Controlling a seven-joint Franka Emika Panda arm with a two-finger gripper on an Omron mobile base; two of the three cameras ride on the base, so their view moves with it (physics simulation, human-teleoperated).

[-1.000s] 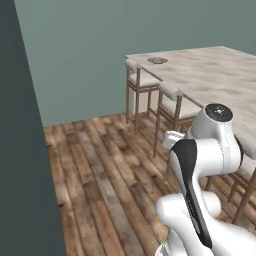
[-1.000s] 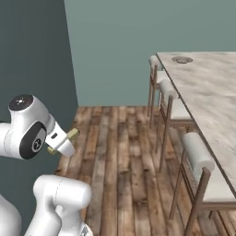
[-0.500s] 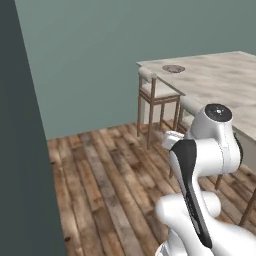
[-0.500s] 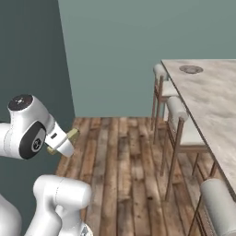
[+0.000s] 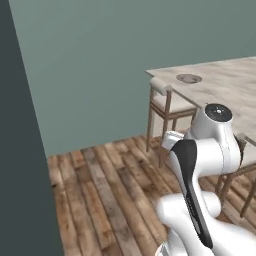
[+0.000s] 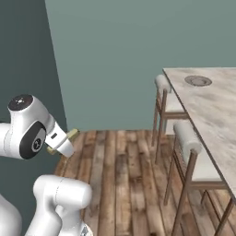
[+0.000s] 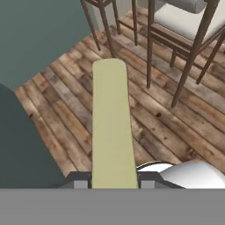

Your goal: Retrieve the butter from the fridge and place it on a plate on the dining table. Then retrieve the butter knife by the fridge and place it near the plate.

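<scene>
My gripper [image 7: 113, 180] is shut on the butter [image 7: 112, 123], a pale yellow stick that juts forward between the finger tips over the wooden floor. From the right base view the gripper [image 6: 68, 137] hangs at the arm's end, left of the table, with the butter [image 6: 72, 134] poking out of it. The round grey plate [image 5: 189, 78] [image 6: 198, 81] lies on the far corner of the dining table [image 5: 230, 92] [image 6: 216, 110], well away from the gripper. The fridge and the butter knife are out of view.
Cream stools [image 5: 167, 100] [image 6: 189, 138] [image 7: 189, 17] with brown legs stand along the table's near side. A dark tall panel [image 5: 20, 150] [image 6: 23, 60] rises on the left and a teal wall [image 5: 110, 60] closes the back. Plank floor [image 6: 115, 175] lies between.
The whole picture has shifted as the base drives: table and stools now sit further right and nearer. The arm's pose is unchanged, and the butter stays in the gripper.
</scene>
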